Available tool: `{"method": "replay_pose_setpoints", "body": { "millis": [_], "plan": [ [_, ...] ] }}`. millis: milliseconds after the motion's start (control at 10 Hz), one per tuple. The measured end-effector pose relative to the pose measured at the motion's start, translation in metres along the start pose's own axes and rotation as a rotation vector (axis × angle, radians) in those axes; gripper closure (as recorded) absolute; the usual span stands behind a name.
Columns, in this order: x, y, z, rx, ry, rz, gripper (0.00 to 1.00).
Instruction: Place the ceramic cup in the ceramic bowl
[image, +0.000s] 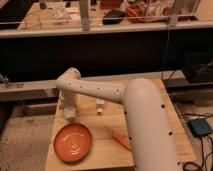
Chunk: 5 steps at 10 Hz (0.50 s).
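Observation:
The orange ceramic bowl lies on the wooden table at the front left, shallow and wide, with faint rings inside. My white arm reaches from the right across the table and bends down at the back left. The gripper points down just behind the bowl's far rim. A small white cylinder right at the gripper's lower end looks like the ceramic cup. I cannot tell whether it is held or standing on the table.
A slim white bottle-like tube stands right of the gripper. A small orange carrot-shaped object lies right of the bowl. The table's left edge is close to the bowl. Dark shelving stands behind, and cables and a blue device lie on the floor at right.

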Motion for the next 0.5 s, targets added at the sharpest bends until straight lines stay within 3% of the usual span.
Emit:
{"method": "replay_pose_setpoints", "body": {
  "millis": [300,500],
  "plan": [
    [-0.001,-0.04,-0.062,0.102,0.063,-0.093,1.0],
    [-0.005,-0.051,-0.08,0.109,0.038,-0.106,1.0]
  ]
}}
